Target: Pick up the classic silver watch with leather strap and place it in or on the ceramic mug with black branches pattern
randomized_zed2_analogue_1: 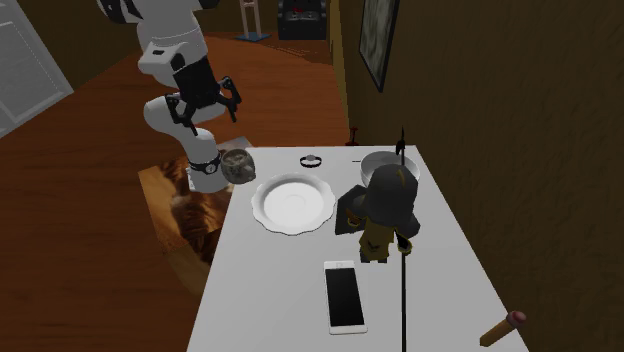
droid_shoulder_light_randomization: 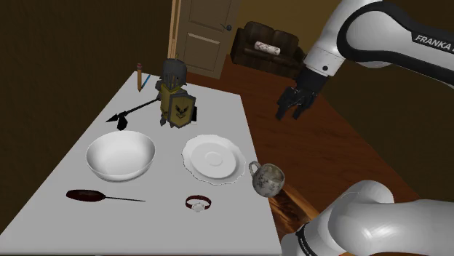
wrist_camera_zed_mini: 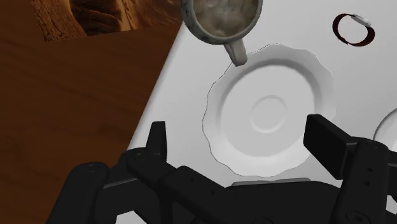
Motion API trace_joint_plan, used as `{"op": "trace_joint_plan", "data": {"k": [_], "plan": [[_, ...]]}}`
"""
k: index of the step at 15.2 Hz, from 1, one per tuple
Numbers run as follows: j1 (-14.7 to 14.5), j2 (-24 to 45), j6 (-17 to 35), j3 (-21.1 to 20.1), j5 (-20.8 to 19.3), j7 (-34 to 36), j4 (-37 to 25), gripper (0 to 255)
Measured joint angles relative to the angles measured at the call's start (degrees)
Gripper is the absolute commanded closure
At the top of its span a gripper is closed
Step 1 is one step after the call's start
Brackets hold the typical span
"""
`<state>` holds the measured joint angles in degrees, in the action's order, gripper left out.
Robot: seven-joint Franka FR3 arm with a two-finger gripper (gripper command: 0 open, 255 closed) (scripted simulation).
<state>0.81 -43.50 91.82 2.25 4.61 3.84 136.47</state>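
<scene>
Gripper (droid_shoulder_light_randomization: 292, 108) open, fingers well apart, nothing between them. Hangs raised above table (droid_shoulder_light_randomization: 149, 218) edge on shoulder view's right, clear of all items. Watch (droid_shoulder_light_randomization: 198, 203): pale case, dark red-brown strap, lying flat near table edge closest to stand, just apart from plate (droid_shoulder_light_randomization: 212, 158). Mug (droid_shoulder_light_randomization: 268, 179): mottled grey-brown, at table corner nearest stand, right at edge, handle toward plate. Watch and mug apart. Bowl (droid_shoulder_light_randomization: 121, 156) beside plate, toward opposite long edge. Knight figure (droid_shoulder_light_randomization: 174, 94) near far edge.

watch (droid_shoulder_light_randomization: 198, 204) open from above, plate (droid_shoulder_light_randomization: 212, 158) and mug (droid_shoulder_light_randomization: 268, 179) near
</scene>
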Motion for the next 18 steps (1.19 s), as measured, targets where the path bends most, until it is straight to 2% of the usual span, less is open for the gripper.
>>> {"op": "trace_joint_plan", "data": {"k": [3,18], "plan": [[-1.1,0.3,1.7,-1.3,0.5,-0.2,1.1,0],[-13.8,9.5,22.1,-16.4,4.2,-3.1,8.0,0]]}}
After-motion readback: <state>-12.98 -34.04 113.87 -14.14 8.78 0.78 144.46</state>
